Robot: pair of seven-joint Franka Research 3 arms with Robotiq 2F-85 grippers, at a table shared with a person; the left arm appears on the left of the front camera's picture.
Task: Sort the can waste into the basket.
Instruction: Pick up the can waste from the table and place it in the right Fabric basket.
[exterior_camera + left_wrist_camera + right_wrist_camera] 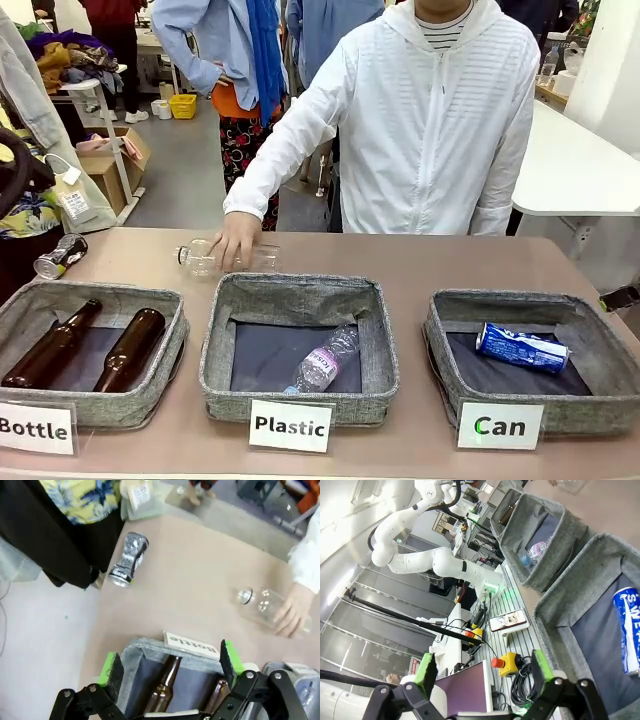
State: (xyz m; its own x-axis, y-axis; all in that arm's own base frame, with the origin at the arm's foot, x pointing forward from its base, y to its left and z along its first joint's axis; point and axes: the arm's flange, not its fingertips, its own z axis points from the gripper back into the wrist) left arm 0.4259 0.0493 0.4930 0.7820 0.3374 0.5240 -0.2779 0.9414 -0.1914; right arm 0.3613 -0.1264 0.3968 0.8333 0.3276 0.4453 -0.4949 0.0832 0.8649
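Left gripper (170, 662), green-padded fingers wide apart and empty, hangs over the grey fabric bin signed "Bottle" (142, 646); right gripper (483, 670) is equally spread, holding nothing. The blue drink can with white lettering (522, 347) lies in the grey fabric basket signed "Can" (590, 412); the crushed dark can (60, 256) lies on the brown table (450, 262), far left

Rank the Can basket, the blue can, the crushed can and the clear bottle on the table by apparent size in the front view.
1. Can basket.
2. Blue can and clear bottle: about alike; the bottle lies farther off, partly under the person's hand, so no ranking.
3. Crushed can, smallest, though also farther away.
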